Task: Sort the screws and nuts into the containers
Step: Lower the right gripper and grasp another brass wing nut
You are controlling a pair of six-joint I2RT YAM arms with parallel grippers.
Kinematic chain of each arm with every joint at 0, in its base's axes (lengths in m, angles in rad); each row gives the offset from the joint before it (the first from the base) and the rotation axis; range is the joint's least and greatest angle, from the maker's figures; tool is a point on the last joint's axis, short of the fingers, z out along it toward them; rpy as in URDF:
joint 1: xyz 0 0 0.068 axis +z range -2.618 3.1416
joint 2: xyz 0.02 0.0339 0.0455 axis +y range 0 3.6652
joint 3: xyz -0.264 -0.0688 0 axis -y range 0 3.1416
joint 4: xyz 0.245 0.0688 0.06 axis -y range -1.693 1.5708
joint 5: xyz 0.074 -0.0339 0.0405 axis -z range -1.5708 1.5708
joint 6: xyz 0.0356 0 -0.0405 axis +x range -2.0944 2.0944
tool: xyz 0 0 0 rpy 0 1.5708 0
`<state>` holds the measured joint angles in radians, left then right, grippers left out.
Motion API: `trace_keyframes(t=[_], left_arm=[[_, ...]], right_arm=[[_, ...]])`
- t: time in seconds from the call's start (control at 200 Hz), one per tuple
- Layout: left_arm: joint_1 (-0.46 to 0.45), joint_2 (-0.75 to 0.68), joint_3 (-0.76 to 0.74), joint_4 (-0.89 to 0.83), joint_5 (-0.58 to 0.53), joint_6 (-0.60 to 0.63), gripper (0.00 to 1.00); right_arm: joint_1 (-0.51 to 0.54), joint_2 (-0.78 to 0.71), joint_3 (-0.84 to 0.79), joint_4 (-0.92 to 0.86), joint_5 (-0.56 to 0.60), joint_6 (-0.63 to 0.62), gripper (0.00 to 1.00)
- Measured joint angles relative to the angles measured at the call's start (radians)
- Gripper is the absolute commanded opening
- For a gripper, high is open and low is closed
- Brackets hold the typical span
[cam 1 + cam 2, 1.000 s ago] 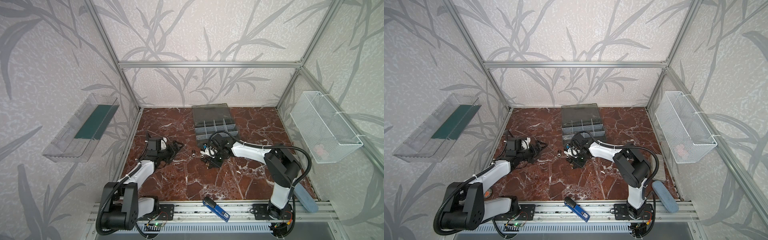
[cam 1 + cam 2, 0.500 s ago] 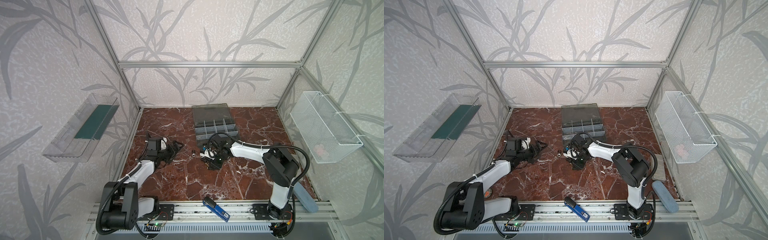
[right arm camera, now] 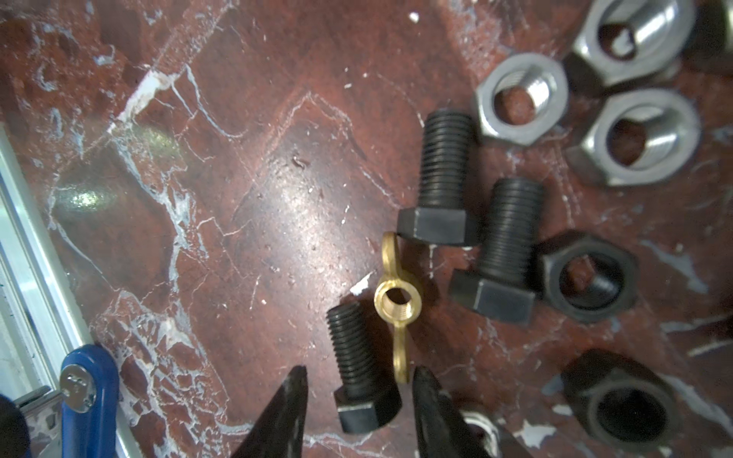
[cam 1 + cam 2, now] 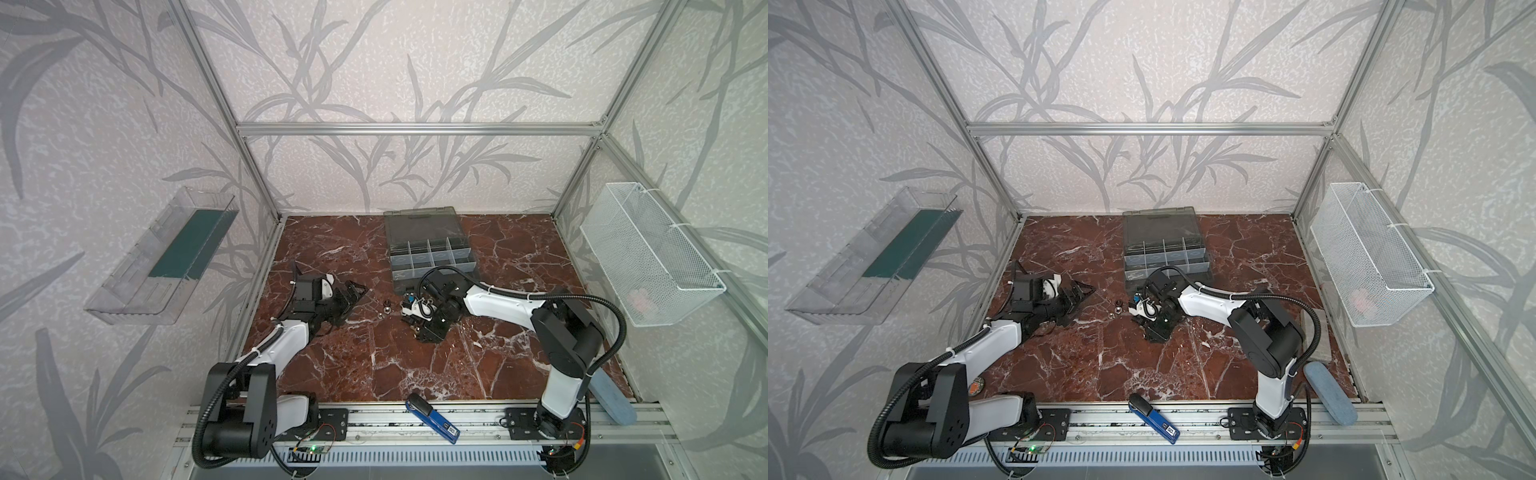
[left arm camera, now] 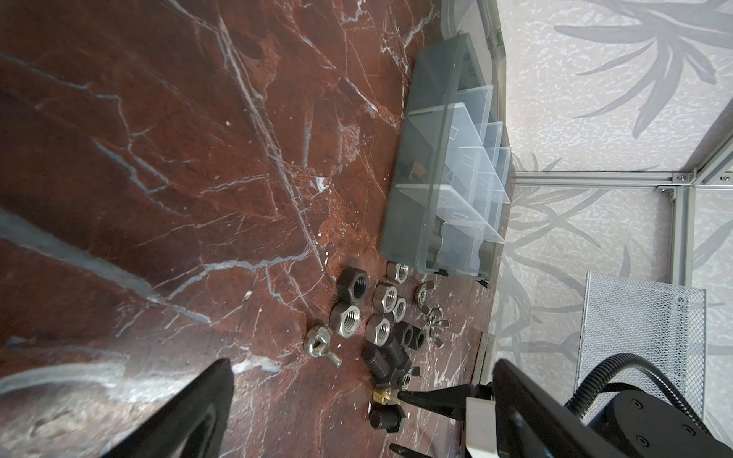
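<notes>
Both stand open: your left claw (image 5: 359, 366) gapes wide; your right claw (image 3: 359, 370) straddles a short black threaded bolt (image 3: 353, 345), ungripped.

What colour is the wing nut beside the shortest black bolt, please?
Brass-gold wing nut; clearest in the right wrist view.

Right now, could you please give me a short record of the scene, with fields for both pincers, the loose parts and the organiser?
left pincer: wide open, empty, aimed at the pile
right pincer: open, down at the table, straddling a small black screw without closing on it
neighbour: brass wing nut lying alongside that screw
loose parts: hex nuts and black screws clustered on the marble table
organiser case: lid open, beyond the pile; contents hard to tell
</notes>
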<state>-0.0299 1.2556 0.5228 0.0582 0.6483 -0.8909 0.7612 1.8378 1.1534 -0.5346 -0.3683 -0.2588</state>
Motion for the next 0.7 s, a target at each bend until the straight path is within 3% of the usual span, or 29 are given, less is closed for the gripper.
trace_keyframes(t=[0.7], left_arm=[[0.0, 0.005, 0.0, 0.003, 0.0, 0.0, 1.0]], right_arm=[[-0.047, 0.035, 0.026, 0.034, -0.015, 0.003, 0.37]])
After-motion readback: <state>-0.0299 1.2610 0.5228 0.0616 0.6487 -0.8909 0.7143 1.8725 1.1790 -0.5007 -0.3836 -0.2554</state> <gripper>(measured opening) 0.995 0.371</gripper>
